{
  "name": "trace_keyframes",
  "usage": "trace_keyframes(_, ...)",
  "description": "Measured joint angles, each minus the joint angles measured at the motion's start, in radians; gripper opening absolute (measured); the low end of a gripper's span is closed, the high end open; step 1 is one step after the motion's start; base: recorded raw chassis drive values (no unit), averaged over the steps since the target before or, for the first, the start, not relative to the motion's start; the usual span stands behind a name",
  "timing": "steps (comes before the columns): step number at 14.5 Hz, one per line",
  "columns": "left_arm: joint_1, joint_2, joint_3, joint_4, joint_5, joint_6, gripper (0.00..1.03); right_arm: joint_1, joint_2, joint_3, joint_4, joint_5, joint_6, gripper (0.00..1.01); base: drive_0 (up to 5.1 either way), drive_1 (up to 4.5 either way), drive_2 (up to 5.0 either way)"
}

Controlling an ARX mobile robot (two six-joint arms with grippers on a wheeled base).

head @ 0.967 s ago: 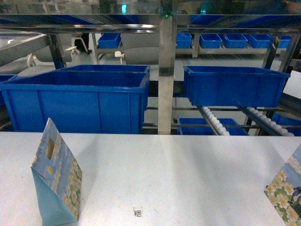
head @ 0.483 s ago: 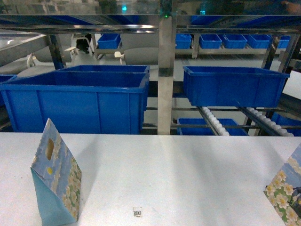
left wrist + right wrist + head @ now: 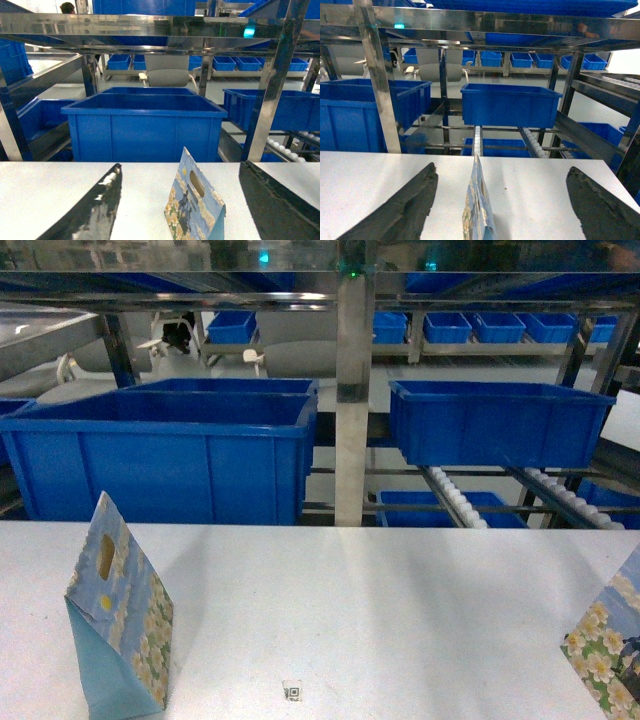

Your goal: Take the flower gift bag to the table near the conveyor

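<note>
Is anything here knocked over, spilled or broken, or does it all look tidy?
Nothing stands out. Two flower-printed paper gift bags stand upright on the off-white matte table, one at the left and one at the right edge, partly cut off. The large blue plastic bins sit level on the steel rack. No spills or damage show.

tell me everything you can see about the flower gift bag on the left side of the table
The flower gift bag stands upright on the off-white table, near its front left. It looks like paper, pinched to a narrow top so it forms a tall wedge. One broad face carries white daisies on pale blue with an oval cut-out handle near the top; the side gusset is plain light blue. The left wrist view shows it between the left gripper's spread fingers, untouched. Only the table touches it.
</note>
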Motion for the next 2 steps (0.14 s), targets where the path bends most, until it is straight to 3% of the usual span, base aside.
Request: trace_keyframes(2, 0.0, 0.0, 0.0, 0.0, 0.0, 0.0, 0.77, 0.0, 0.0, 0.0, 0.0, 0.0, 0.0, 0.84, 0.0, 0.0, 0.0)
